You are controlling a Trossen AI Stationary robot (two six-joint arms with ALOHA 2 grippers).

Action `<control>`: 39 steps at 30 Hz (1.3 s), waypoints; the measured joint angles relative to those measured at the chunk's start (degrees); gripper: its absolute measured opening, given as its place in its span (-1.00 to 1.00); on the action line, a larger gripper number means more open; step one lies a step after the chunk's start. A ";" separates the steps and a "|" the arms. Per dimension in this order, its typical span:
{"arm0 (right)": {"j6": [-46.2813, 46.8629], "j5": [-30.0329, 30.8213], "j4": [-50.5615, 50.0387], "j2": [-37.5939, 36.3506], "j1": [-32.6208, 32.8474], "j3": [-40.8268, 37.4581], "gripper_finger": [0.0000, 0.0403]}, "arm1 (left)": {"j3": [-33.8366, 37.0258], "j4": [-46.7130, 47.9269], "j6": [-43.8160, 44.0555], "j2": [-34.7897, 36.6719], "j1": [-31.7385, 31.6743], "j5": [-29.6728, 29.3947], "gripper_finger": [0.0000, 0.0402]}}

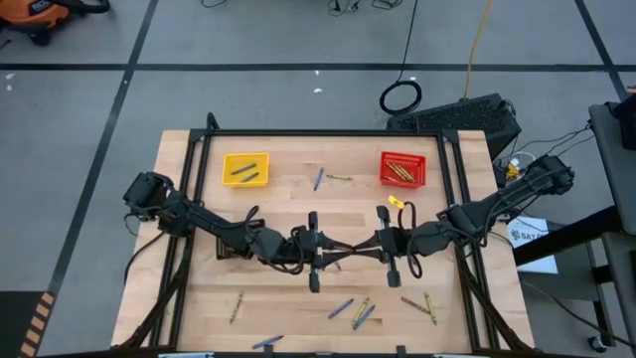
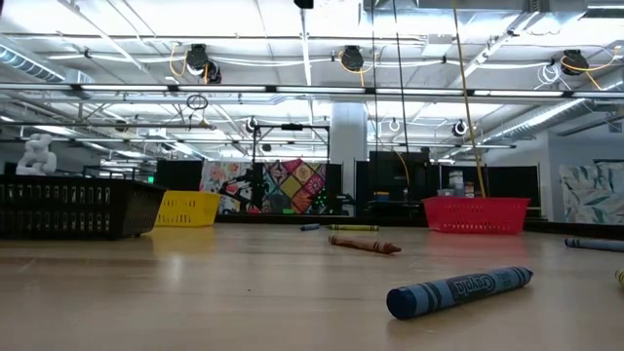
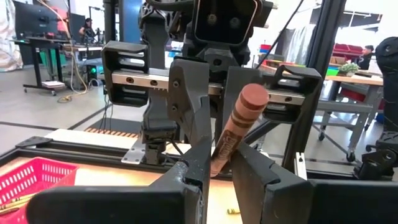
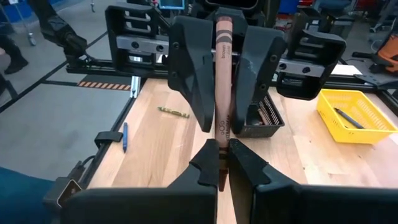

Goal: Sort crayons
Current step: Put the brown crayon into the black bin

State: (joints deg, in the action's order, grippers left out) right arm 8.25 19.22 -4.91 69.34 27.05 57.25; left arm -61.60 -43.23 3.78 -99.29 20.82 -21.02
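My two grippers meet above the table's middle, fingertips facing each other. My left gripper (image 1: 320, 253) is part open around, and my right gripper (image 1: 381, 245) is shut on, one brown crayon (image 4: 222, 93), which spans the gap between them. Loose crayons lie on the wood: a blue one (image 1: 318, 179) and a yellow-green one (image 1: 340, 178) at the far side, and several (image 1: 353, 310) near the front edge. A blue crayon (image 2: 458, 290) and a brown one (image 2: 364, 244) lie flat in the low view. That view shows neither gripper. My left gripper, not yet closed, has the brown crayon's one end (image 3: 219, 163) between its two fingertips, level from the table's left. The crayon runs on along the fingers' line and is lifted clear of the table. My right gripper pinches the crayon's other end (image 4: 221, 167) between its two fingertips, level from the table's right. The crayon lies along the fingers' line toward my left gripper and is clear of the wood.
A yellow basket (image 1: 245, 168) with blue crayons stands far left. A red basket (image 1: 401, 169) with yellow-green crayons stands far right. A black basket (image 4: 266, 117) with brown crayons stands by my left arm. A black frame (image 1: 328, 132) rims the table.
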 joint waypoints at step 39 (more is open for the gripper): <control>7.32 0.04 -11.32 -1.05 0.04 0.00 -0.56 | -0.07 10.74 0.43 1.01 0.75 -1.87 -0.95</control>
State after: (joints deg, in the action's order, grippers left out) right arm 15.57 19.27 -16.23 68.29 27.09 57.25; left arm -61.67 -32.49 4.21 -98.28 21.57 -22.90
